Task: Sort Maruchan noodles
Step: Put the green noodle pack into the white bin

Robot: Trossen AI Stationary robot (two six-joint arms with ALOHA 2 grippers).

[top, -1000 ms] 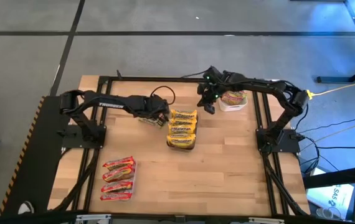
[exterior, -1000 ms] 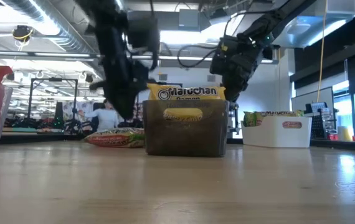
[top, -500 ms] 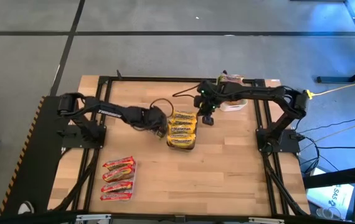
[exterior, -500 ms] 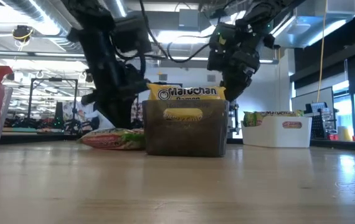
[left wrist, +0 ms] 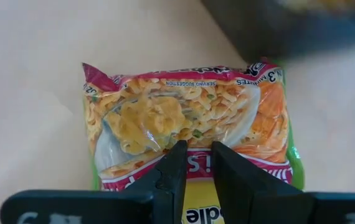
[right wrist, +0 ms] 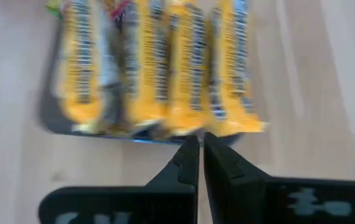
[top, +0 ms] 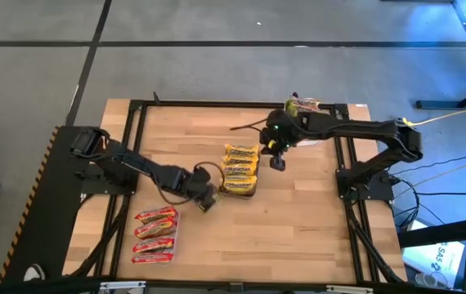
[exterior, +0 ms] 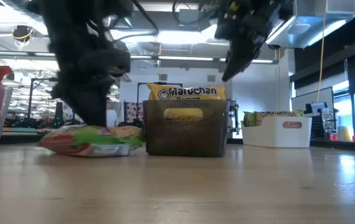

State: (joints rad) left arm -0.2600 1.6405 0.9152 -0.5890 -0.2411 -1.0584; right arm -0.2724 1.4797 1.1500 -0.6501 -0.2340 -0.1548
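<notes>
Green-pink packet (left wrist: pixel 190 127) gripped, left arm (top: pixel 147 170) low

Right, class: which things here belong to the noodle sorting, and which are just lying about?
Part of the job:
- green-and-pink packet, pinched by the left hand
- yellow packets
- red packets
- packet in the white tray
- right hand, shut, empty

Lying about:
- cables beside the table
</notes>
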